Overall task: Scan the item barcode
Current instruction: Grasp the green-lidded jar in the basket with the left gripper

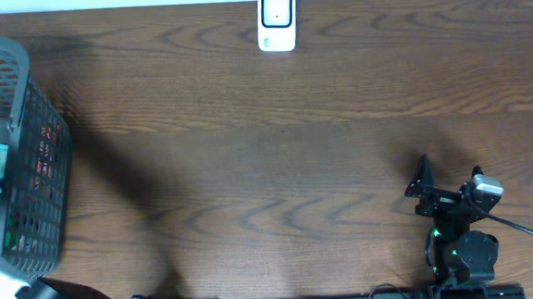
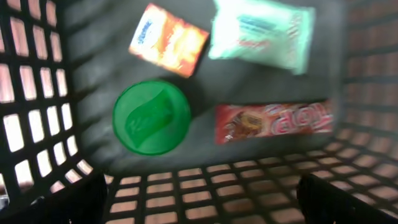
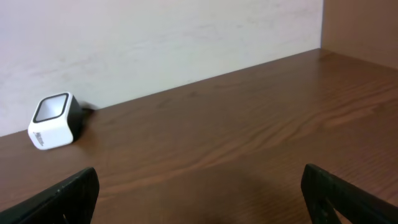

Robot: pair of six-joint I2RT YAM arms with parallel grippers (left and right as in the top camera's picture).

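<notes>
- A grey mesh basket (image 1: 39, 136) at the left end of the table (image 1: 266, 149) holds four items lying apart on its floor: a green round tub (image 2: 151, 117), an orange packet (image 2: 168, 39), a pale green pouch (image 2: 261, 34) and a red bar (image 2: 273, 121).
- Their lettering is too blurred to read.
- The left gripper (image 2: 199, 200) hangs above them, jaws spread wide and empty.
- The right gripper (image 3: 199, 199), equally wide and empty, faces the white scanner (image 3: 55, 121) at the table's far edge.

Black right arm (image 1: 464, 249) with green lights, grey wrist camera (image 1: 487, 189), black cable (image 1: 531, 233), black fingers (image 3: 62, 199)
</notes>
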